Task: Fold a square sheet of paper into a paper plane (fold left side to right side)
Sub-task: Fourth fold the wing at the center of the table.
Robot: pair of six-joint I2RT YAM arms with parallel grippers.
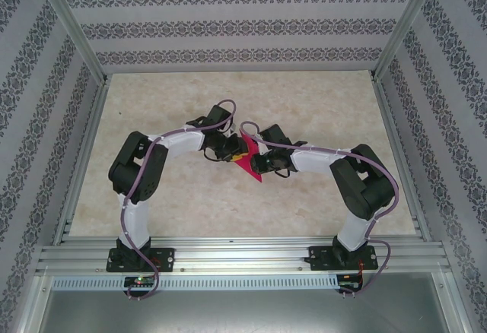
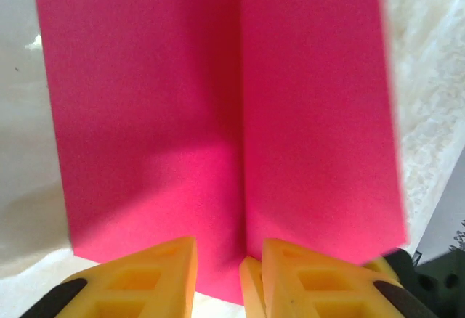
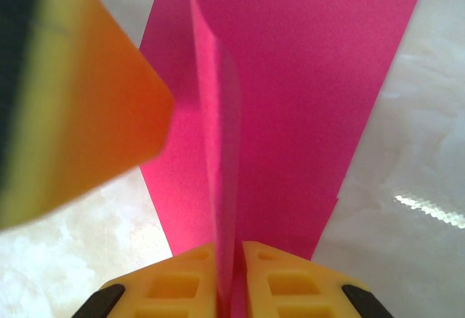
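The magenta sheet of paper (image 1: 249, 170) lies at the table's centre, where the two arms meet, as a narrow folded shape with a pointed near end. In the left wrist view the paper (image 2: 312, 107) shows a crease down its middle. My left gripper (image 2: 227, 278) sits at its near edge, jaws apart, with creased paper in the gap. In the right wrist view a flap of the paper (image 3: 221, 115) stands upright, and my right gripper (image 3: 231, 282) is shut on its base. A blurred left finger (image 3: 80, 100) hovers close beside that flap.
The table (image 1: 319, 105) is pale marble-patterned, with aluminium rails along its sides and front (image 1: 243, 253). Patterned walls enclose the back and both sides. Both arm bases stand on the front rail.
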